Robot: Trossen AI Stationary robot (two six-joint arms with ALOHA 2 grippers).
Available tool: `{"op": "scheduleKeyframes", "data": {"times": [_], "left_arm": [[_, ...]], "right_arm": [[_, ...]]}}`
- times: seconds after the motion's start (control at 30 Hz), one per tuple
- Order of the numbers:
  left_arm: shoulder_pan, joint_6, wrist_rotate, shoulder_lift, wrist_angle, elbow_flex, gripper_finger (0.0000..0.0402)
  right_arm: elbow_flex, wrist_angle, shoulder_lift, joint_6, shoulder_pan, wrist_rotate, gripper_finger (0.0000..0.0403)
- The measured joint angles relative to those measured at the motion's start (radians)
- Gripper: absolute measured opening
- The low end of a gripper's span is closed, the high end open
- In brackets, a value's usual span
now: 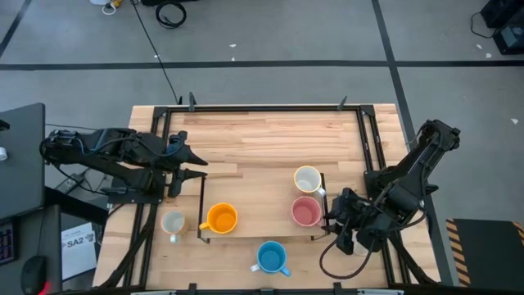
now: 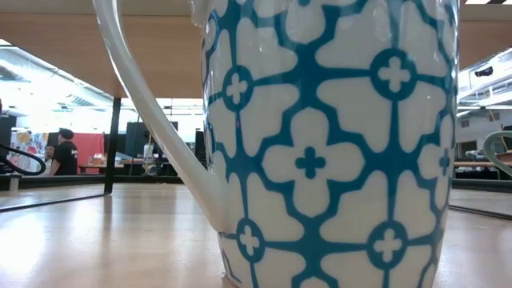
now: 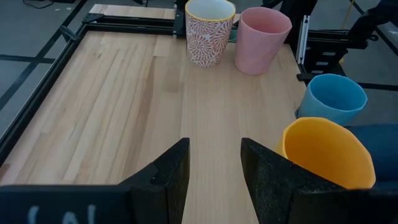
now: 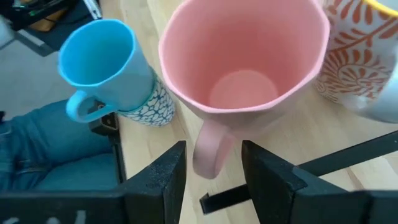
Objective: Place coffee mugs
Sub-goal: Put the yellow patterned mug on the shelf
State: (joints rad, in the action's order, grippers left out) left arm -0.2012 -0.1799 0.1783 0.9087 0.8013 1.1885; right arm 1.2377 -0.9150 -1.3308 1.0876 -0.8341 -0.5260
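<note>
A pink mug [image 1: 305,211] stands upright on the wooden board, with a cream mug with an orange pattern [image 1: 307,179] just behind it. An orange mug [image 1: 221,218], a blue patterned mug [image 1: 270,256] and a white mug [image 1: 172,222] stand nearer the front. My right gripper [image 4: 212,147] is open and angled down above the pink mug's right side. Its fingers point down toward the mug's handle [image 4: 208,155] without visibly touching it. My left gripper [image 3: 214,149] is open and empty over the board's left part [image 1: 195,164], and the orange mug [image 3: 326,149] shows beside it.
A black metal frame [image 1: 201,205] edges the board around the mugs, and black rails [image 1: 270,107] run round the table. The blue patterned mug [image 2: 320,144] fills the low view. The far half of the table [image 1: 270,135] is bare wood.
</note>
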Motion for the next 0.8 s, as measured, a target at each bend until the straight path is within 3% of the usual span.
{"op": "scheduleKeyframes", "data": {"times": [0.27, 0.37, 0.57, 0.8], "left_arm": [[0.000, -0.006, 0.000, 0.000, 0.004, 0.000, 0.0151], [0.000, -0.081, -0.011, -0.001, 0.046, 0.000, 0.0151], [-0.010, -0.386, -0.138, -0.007, 0.258, 0.000, 0.0151], [-0.103, -0.793, -0.122, 0.001, 0.386, 0.000, 0.0151]], "right_arm": [[0.000, -0.001, 0.075, -0.018, 0.000, 0.004, 0.0160], [0.000, 0.000, 0.098, -0.038, 0.000, -0.007, 0.0160], [0.000, 0.000, 0.127, -0.097, 0.000, -0.068, 0.0160], [0.000, 0.014, 0.132, -0.207, 0.000, -0.144, 0.0160]]}}
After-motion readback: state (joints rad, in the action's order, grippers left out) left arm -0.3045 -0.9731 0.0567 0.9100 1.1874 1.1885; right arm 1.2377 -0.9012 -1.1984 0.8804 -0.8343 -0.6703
